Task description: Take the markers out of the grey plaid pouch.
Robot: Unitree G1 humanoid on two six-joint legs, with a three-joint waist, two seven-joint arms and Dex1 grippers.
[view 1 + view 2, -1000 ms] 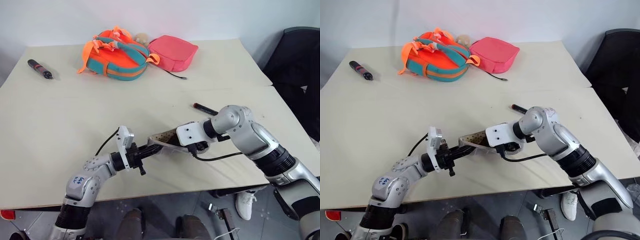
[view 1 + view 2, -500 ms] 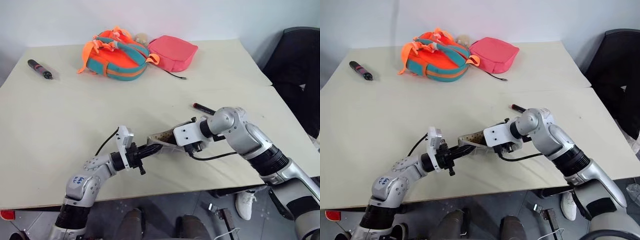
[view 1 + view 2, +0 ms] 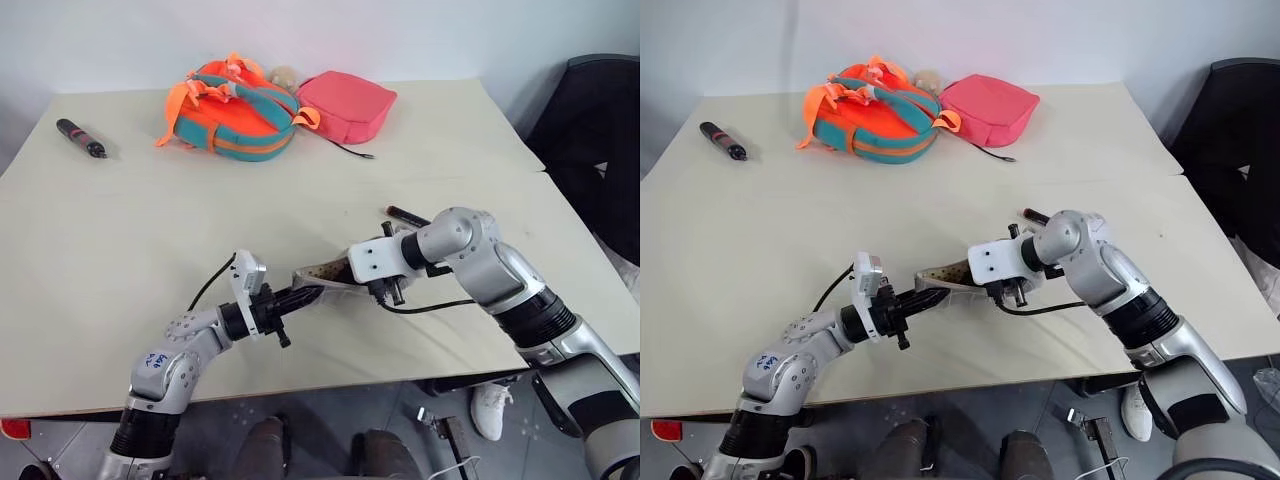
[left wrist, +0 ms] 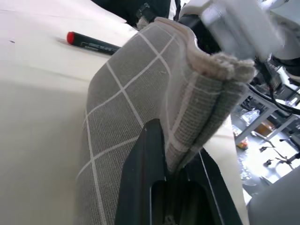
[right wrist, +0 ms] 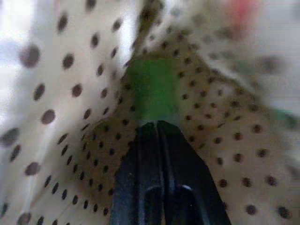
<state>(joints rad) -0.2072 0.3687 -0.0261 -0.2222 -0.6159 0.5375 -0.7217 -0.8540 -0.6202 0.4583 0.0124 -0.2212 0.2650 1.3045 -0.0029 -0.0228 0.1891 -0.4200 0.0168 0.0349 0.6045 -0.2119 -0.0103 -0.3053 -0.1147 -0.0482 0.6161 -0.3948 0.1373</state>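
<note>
Inside pouch (image 4: 140, 103), clamped right end effector (image 5: 157, 129)

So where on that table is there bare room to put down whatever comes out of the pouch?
The widest bare stretch of the beige table lies between the black-and-red pen-like tool, the orange-and-teal backpack and the left gripper. The far right corner beyond the pink pouch is free too. It is crowded around the grey plaid pouch, the right gripper and the red marker.

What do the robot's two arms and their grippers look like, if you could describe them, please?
Both arms are silver-grey metal with black joint bands. The left arm bears a blue marking. Each wrist carries a white camera block with a black cable. The left gripper and right gripper have slim black fingers.
</note>
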